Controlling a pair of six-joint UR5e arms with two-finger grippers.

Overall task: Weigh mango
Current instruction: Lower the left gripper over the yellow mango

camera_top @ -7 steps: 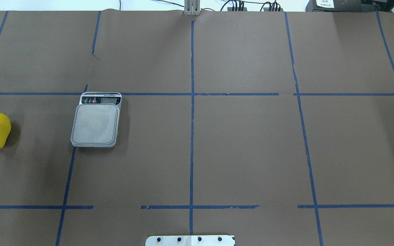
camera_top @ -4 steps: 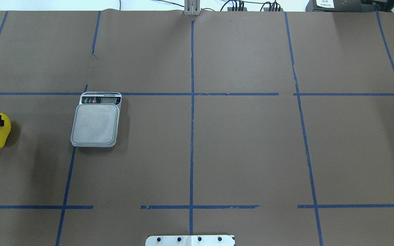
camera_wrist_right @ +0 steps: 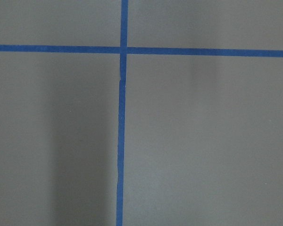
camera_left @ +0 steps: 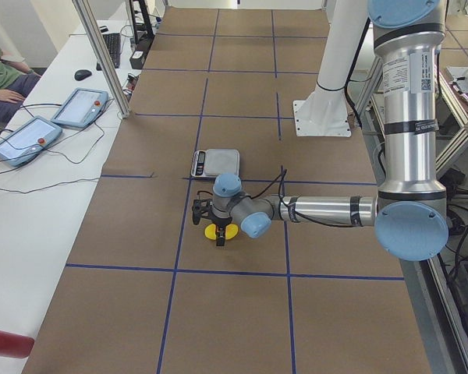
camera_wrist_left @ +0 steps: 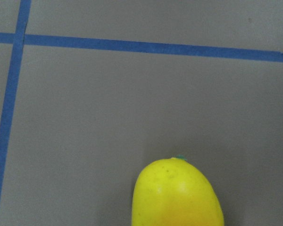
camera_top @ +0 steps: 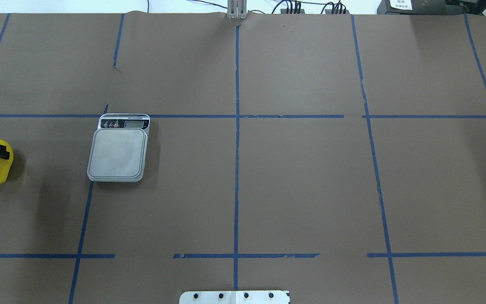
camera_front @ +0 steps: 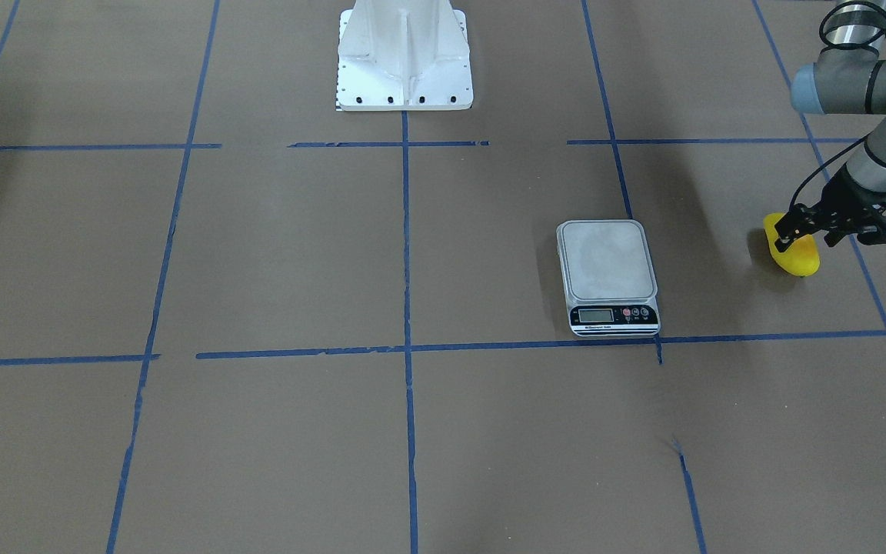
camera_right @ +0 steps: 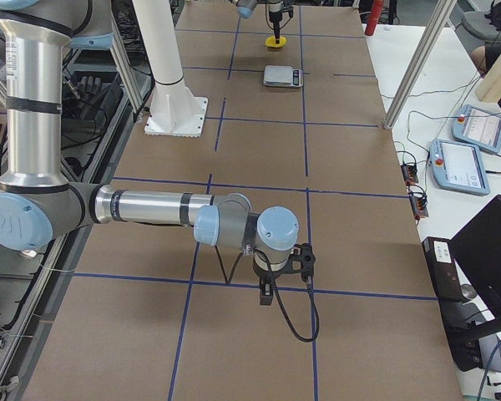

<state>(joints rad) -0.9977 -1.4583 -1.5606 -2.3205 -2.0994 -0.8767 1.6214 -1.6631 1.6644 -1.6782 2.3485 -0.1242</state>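
Two fingers of the left pincer are seen spread, straddling the mango. The fruit lies on the tabletop, well apart from the scale, at its 9 o'clock in the overhead view. Nothing is pinched yet, and the grasp is judged to be the step in hand. The fruit should be taken across its narrow waist and squeezed gently, since smooth skin may slip. It should be lifted clear before being carried toward 3 o'clock. The platform's middle should be aimed for, away from the display at 12 o'clock. The right pincer, held above the tabletop, is shown only from the side, so its state cannot be told.
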